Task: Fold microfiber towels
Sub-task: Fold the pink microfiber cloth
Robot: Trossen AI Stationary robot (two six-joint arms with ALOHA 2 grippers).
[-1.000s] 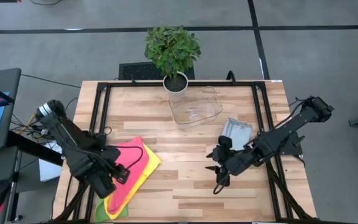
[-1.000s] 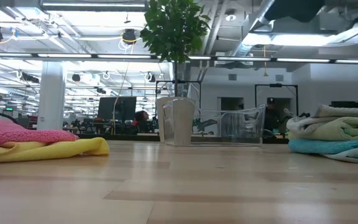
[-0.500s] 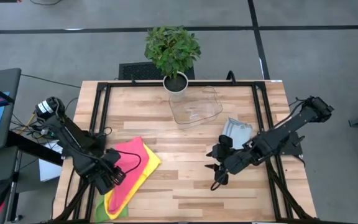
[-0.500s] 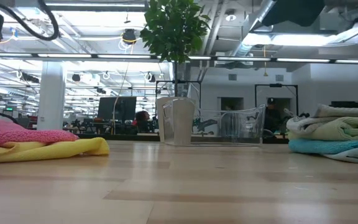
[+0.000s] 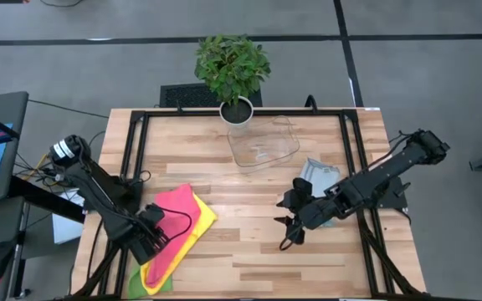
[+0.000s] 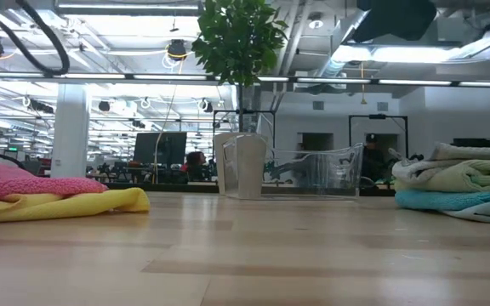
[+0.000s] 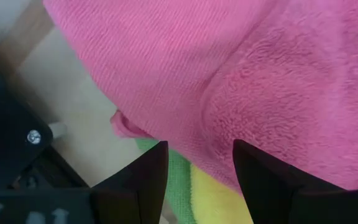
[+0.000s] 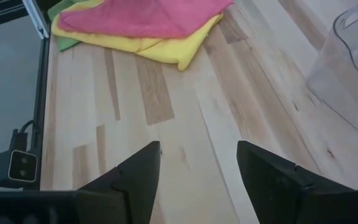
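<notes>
A pink towel [image 5: 174, 216] lies spread on a yellow towel [image 5: 202, 222], which lies on a green towel [image 5: 137, 281], at the table's near left. My left gripper [image 5: 157, 240] points down over the pink towel's left edge [image 7: 166, 134], open, close above it. Green towel [image 7: 180, 177] and yellow towel [image 7: 219, 202] show under that edge. My right gripper [image 5: 284, 237] hangs open over bare wood right of the table's middle. Behind it, a stack of folded towels [image 5: 318, 174] rests on the table. My left gripper comes from above, its open fingers [image 7: 148, 180] close over the pink towel's left edge [image 7: 185, 146], which lies flat on the pile. I cannot tell whether the fingers touch the cloth.
A clear plastic tray [image 5: 262, 144] and a potted plant [image 5: 234, 71] stand at the far middle. Bare wood [image 5: 249, 234] lies between the two grippers. Black frame rails [image 5: 136, 159] run along the table's left and right sides.
My left gripper has come down toward the pink towel's left edge and has rolled somewhat about its own axis, its fingers keeping the same gap. The towels lie as before.
</notes>
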